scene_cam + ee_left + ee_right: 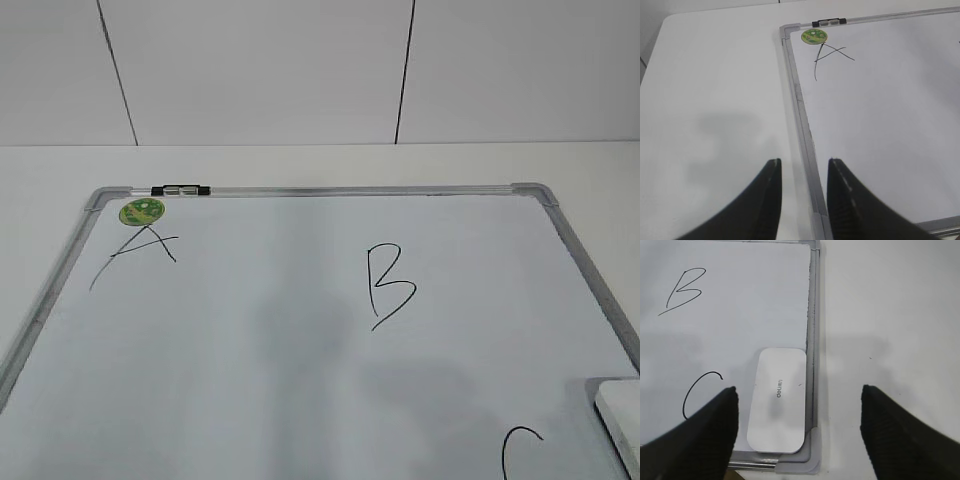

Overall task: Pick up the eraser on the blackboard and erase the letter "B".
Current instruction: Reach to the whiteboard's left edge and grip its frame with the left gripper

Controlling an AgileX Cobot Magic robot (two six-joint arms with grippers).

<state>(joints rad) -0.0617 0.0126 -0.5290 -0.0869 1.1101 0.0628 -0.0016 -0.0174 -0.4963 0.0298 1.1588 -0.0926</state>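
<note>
A: Exterior first. Blackboard (pixel 300 330) flat on the desk (pixel 300 165), letter "B" (pixel 388 285) near the middle, untouched. Scrawled "A" (pixel 140 250) at the far left corner under a green sticker (pixel 141 211); "C" (pixel 520 450) low on the right. Only a corner of the eraser (pixel 620 415) showing at the right edge. No arm in sight.

B: Left wrist?

A: Left gripper (pixel 804 185) hovering over the board's frame, fingers (pixel 767 200) parted a little, holding nothing. Well apart from anything useful.

B: And the right?

A: Right gripper (pixel 797 415) spread wide, empty, above the eraser (pixel 777 400). Eraser lying flat in the board's near right corner, long side just beside the frame, "C" (pixel 697 395) to its other side, "B" (pixel 685 290) further up the board.

B: Handling?

A: Probably light and rigid, smooth plastic shell, so likely a bit slippery. Best taken across the narrow width, around mid-length, fingers on the two long sides. Frame close against one side, so little room there for a finger. Firm pinch, then felt pressed flat for the wipe.
</note>
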